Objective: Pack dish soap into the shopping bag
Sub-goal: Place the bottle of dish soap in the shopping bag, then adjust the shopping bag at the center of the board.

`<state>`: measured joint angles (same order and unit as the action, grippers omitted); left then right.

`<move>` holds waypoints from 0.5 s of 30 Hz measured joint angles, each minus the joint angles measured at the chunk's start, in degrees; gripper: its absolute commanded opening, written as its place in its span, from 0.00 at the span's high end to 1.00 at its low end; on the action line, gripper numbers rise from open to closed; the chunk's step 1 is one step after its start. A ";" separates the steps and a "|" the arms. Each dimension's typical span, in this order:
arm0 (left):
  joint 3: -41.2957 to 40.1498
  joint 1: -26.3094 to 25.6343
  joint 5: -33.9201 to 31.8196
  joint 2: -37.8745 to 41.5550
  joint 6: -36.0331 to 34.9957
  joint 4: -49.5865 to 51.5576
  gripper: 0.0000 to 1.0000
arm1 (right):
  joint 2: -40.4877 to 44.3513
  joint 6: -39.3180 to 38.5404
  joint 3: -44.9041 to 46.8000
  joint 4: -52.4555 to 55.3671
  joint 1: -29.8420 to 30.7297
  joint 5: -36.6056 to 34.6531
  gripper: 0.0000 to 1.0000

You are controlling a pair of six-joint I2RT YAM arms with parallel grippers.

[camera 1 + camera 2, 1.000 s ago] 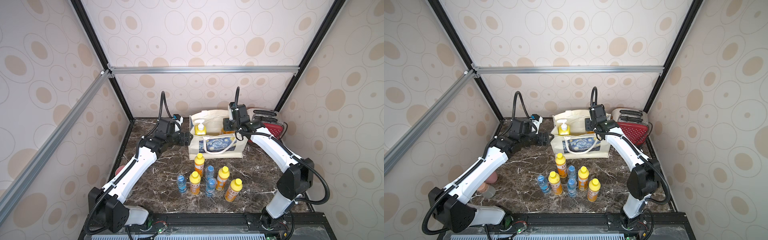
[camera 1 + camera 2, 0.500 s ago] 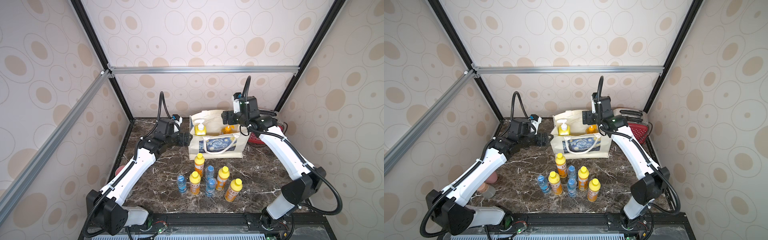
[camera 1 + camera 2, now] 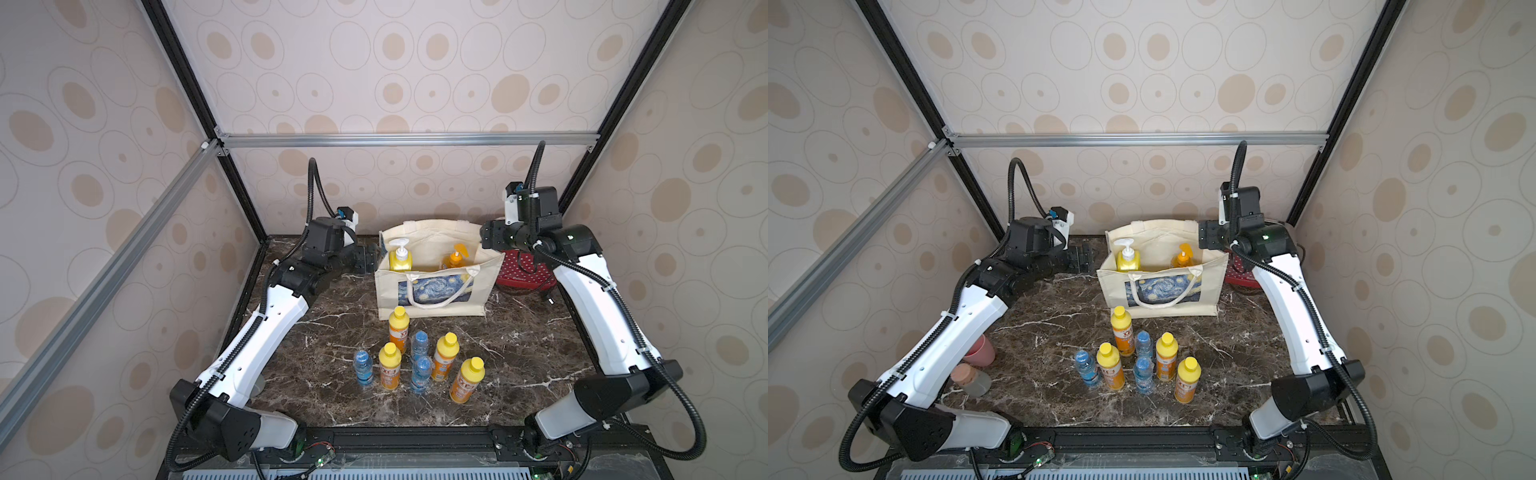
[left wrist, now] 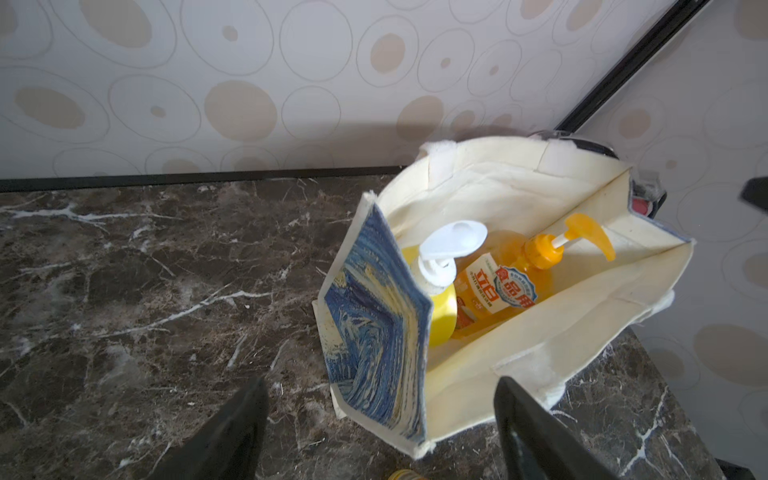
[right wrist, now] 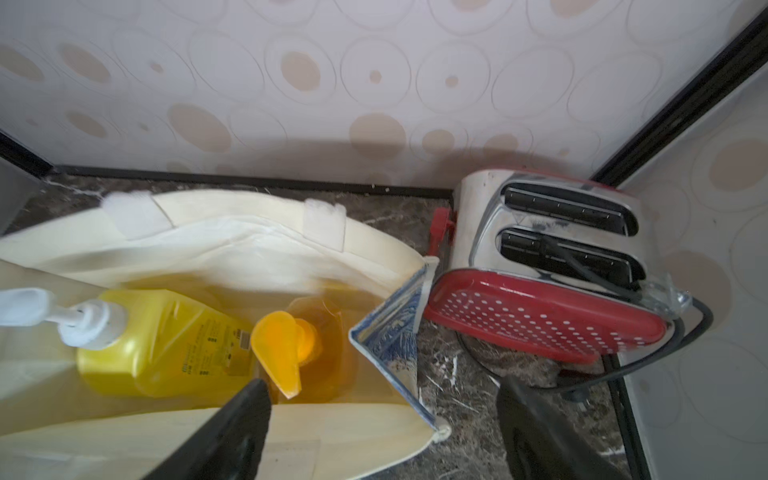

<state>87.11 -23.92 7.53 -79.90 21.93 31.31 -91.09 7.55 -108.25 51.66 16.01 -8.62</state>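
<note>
Big yellow white-pump bottle [image 3: 401,261] and amber orange-pump bottle [image 3: 456,260] are sitting inside the cream canvas blue-print tote bag [image 3: 432,305], four small orange yellow-capped bottles [image 3: 446,358] standing just in front of it. Left gripper [image 3: 371,259] and right gripper [image 3: 487,237] are hovering at the bag's opposite ends, jaws apart, empty.

Amber pump bottle [image 4: 494,286]: we read "立白" in red on its label, and "食品用" on the blue badge beside it. Small orange bottles [image 3: 390,371]: red lettering, too small to read. Yellow bottle [image 5: 166,345]: fine print, illegible to us.
</note>
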 measured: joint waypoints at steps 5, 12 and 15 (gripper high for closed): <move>3.87 0.31 1.49 -3.17 1.05 -0.50 0.16 | -5.31 -0.09 -1.46 4.44 0.42 1.11 0.22; 1.77 0.37 6.71 -4.52 2.82 -1.29 0.19 | -5.05 -0.35 1.75 5.97 0.42 -0.26 0.70; -0.74 0.35 10.67 -4.52 4.17 -2.99 0.24 | -3.89 -0.17 4.15 6.08 0.39 -0.83 0.87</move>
<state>86.37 -23.57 18.20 -84.42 26.11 28.32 -94.98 7.38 -104.09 57.74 16.40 -9.45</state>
